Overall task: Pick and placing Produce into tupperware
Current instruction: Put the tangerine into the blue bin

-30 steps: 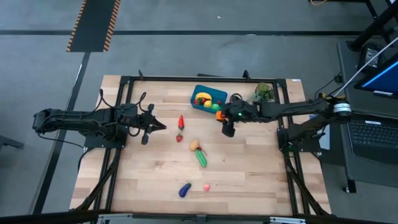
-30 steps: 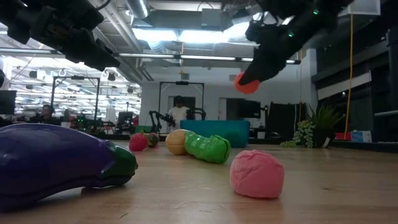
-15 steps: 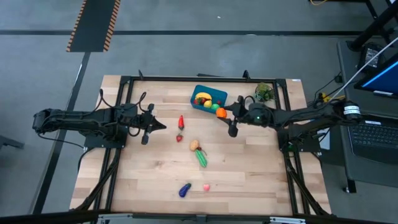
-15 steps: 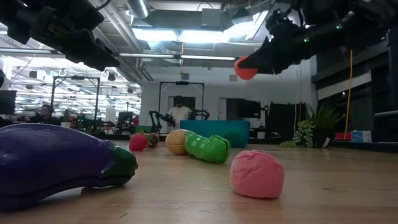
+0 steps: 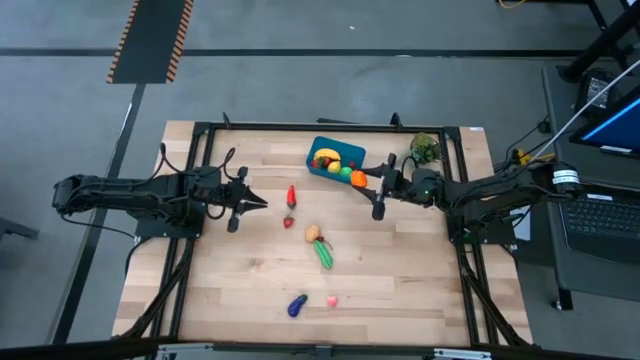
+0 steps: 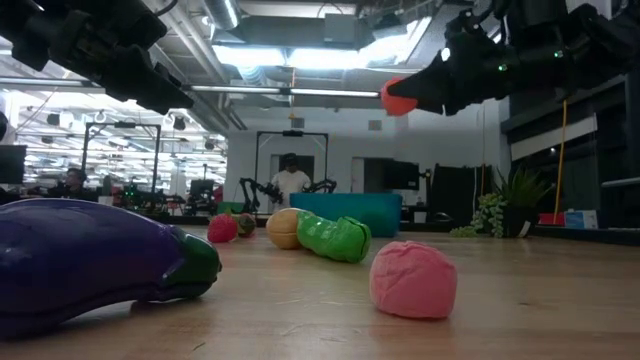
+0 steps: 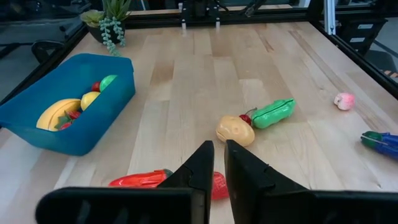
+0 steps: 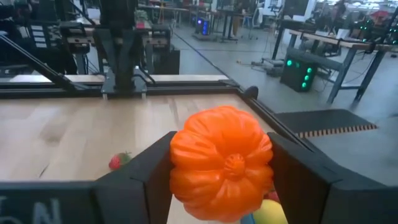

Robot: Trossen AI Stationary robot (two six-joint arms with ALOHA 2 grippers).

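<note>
The left gripper hangs over the left half of the tabletop, its fingers drawn nearly together with a thin gap and nothing between them. Just past its tips lies a red pepper, with a small strawberry below it. Toward the middle of the tabletop a tan potato touches a green pea pod. Near the front edge a purple eggplant lies beside a pink piece. The teal tupperware sits by the far edge, right of centre, holding a banana and other small fruit. The right gripper is raised at the tub's right end, clamping an orange pumpkin between its fingers. A leafy plant stands near the far right corner.
</note>
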